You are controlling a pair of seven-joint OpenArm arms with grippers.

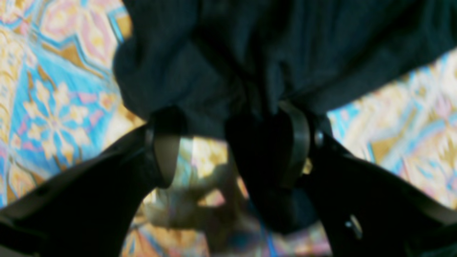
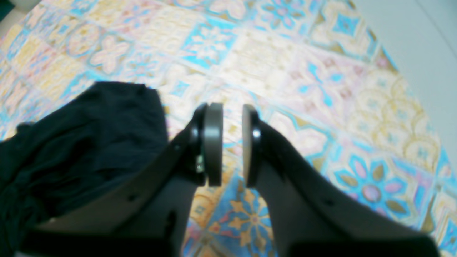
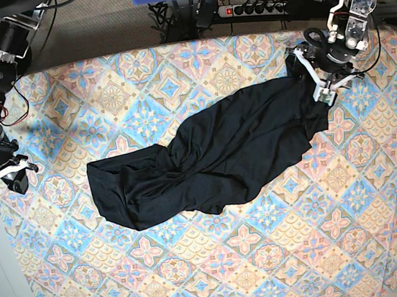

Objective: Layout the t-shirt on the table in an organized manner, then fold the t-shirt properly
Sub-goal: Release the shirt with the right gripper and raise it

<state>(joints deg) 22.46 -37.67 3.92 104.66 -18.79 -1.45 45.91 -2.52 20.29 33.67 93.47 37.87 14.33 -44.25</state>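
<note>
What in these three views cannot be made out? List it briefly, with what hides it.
- Left wrist view: blurred; whether the left gripper grips the t-shirt draped against its fingers is unclear.
- Base view: the t-shirt's sleeves and collar are lost in black folds.
- Right wrist view: the t-shirt is cut off at the left edge.

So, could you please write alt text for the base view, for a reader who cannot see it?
A black t-shirt lies crumpled and stretched diagonally across a table with a pastel floral tile cloth. The left hand is at the shirt's upper right end; the right hand is at the table's left edge, apart from the shirt.
</note>
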